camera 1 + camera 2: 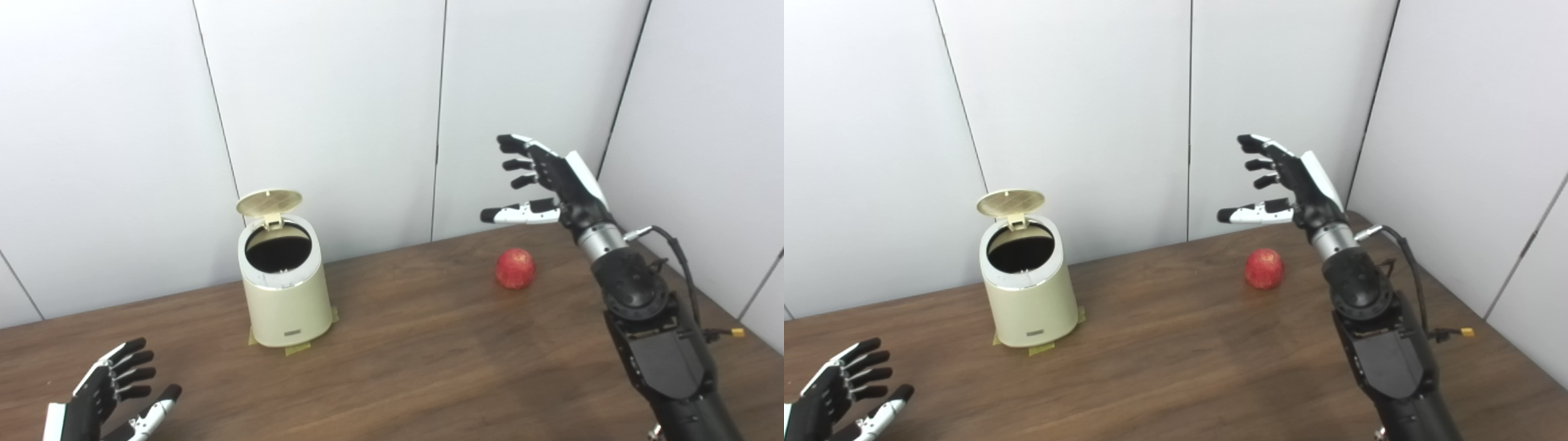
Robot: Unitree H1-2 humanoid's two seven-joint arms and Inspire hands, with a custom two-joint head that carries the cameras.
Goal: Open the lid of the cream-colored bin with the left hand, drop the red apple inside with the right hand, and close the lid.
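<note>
I see the cream-colored bin standing upright on the desk, toward the back edge and left of the middle. Its lid is tipped up on the rear hinge, standing nearly on end above the rim, so I look straight into the dark opening. Bits of yellowish tape show at the foot of the bin, on the desk surface.

The red apple sits on the desk nearer the back right corner, well apart from the bin, with nothing touching it.

My right robot hand hangs in the air above and just in front of the apple, released, its fingers spread and pointing left and the thumb stretched out below them; it grasps nothing. The arm rises from the desk's right side, a black cable looping off the wrist.

My left robot hand is low at the front left corner of the desk, well apart from the bin, palm turned inward, also released with fingers apart and empty.

Behind the desk stand plain white wall panels.
</note>
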